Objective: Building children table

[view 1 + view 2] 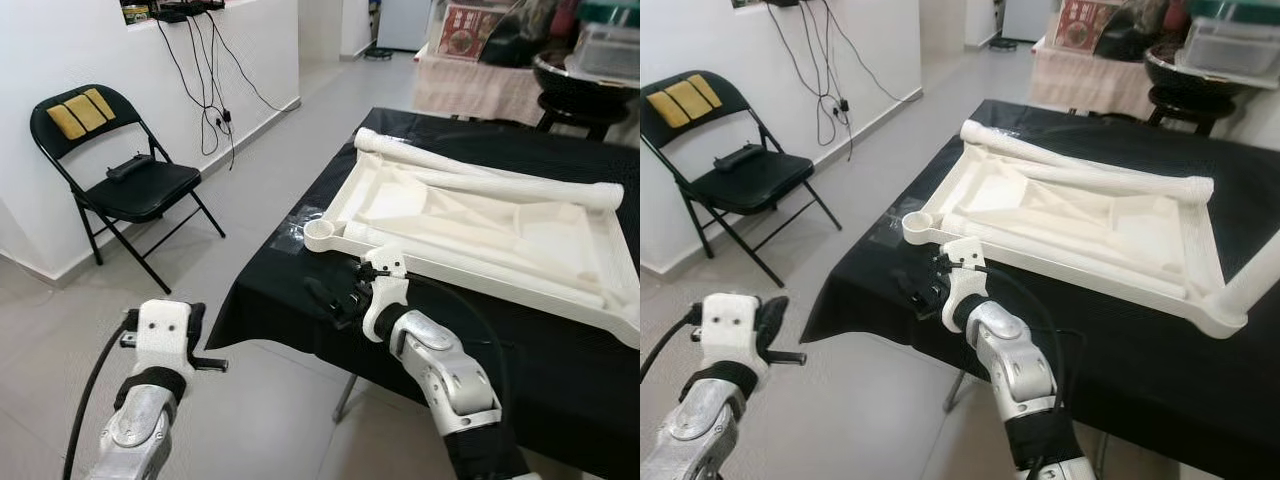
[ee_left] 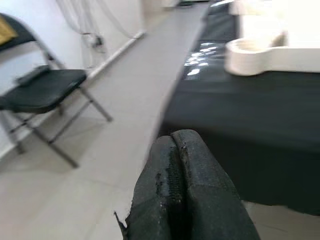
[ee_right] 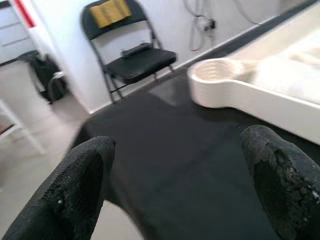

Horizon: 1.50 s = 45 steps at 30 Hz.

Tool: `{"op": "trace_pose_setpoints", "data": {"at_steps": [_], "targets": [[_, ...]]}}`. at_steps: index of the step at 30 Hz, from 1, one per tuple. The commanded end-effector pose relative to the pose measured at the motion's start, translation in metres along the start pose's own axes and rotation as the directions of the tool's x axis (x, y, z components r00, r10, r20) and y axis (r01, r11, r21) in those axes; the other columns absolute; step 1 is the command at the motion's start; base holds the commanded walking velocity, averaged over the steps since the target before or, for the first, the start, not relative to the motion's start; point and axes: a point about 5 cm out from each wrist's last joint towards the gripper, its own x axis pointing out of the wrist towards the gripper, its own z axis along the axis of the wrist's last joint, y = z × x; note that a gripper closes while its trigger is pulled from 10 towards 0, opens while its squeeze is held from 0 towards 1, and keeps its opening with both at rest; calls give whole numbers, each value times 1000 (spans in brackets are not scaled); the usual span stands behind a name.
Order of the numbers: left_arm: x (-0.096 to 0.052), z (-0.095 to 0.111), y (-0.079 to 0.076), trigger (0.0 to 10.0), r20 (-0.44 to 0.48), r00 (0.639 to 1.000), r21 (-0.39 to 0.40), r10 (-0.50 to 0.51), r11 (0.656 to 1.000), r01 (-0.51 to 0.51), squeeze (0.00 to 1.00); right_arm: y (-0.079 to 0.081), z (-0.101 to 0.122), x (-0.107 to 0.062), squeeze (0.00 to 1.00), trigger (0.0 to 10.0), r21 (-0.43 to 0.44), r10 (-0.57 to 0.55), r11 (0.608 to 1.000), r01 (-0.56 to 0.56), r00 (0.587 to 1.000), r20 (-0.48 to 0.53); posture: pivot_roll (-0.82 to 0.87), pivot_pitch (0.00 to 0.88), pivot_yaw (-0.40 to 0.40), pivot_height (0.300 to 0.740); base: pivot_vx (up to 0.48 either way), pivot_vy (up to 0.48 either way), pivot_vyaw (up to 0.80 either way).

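The floor (image 1: 270,120) is covered in large pale grey tiles with a low sheen. A white wall (image 1: 80,60) runs along the left side, with a pale skirting strip at its base. Black cables (image 1: 205,75) hang down this wall from a ledge (items on the ledge are too small to identify). A black folding chair (image 1: 125,175) stands against the wall; yellow pads (image 1: 80,110) lie across its backrest and a dark object (image 1: 130,166) rests on its seat. A side table with a pale patterned cloth (image 1: 470,85) stands further back. Lighting is even and diffuse.
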Motion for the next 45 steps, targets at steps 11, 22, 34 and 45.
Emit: {"op": "trace_pose_setpoints", "data": {"at_steps": [11, 22, 34, 45], "targets": [[6, -1, -12, 10000, 15, 998, -12, -68, 998, 68, 0, 2, 5, 10, 0, 10000, 36, 12, 999, -14, 998, 67, -38, 50, 13, 740, 0, 0, -364], [6, 0, -9, 10000, 38, 997, -6, -72, 997, 72, 0, 6, 7, 12, 0, 10000, 63, 48, 996, -55, 993, 107, -19, 50, 20, 740, 0, 0, -261], [6, 0, -8, 10000, 46, 995, -12, -85, 996, 86, 0, 9, 10, 11, 0, 10000, 108, 89, 988, -107, 984, 154, -16, 49, 24, 740, 238, 0, -533], [6, 1, -7, 10000, 49, 994, -7, -99, 995, 100, 0, 6, 10, 11, 0, 10000, 146, 92, 982, -118, 980, 176, -15, 48, 28, 740, 270, 0, 0]]}}
